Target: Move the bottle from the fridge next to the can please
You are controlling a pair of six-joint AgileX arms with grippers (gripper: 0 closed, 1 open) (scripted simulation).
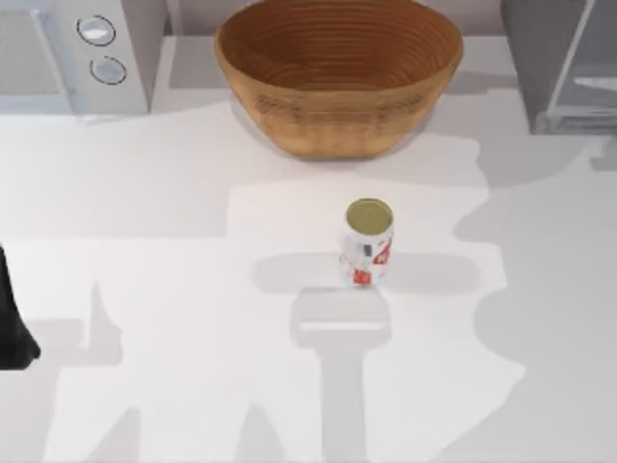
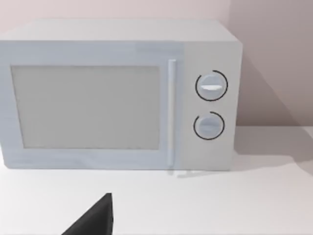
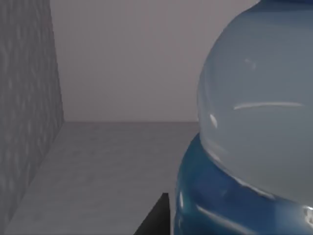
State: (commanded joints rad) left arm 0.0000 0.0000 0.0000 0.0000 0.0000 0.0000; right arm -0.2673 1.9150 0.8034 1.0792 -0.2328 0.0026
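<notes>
The can [image 1: 366, 242], white with red marks and a dull gold top, stands upright near the middle of the table. The bottle [image 3: 254, 147] looms very close in the right wrist view, its clear body above a blue label, standing on a grey floor between grey walls inside the fridge [image 1: 564, 63]. A dark part of my right gripper [image 3: 155, 216] sits right beside the bottle's base. My left arm [image 1: 12, 323] is parked at the table's left edge, and a dark piece of its gripper [image 2: 93, 220] faces the microwave.
A big woven brown bowl [image 1: 337, 72] stands at the back, behind the can. A white microwave [image 1: 82, 48] with two round knobs fills the back left corner. Bare white table lies on both sides of the can and in front of it.
</notes>
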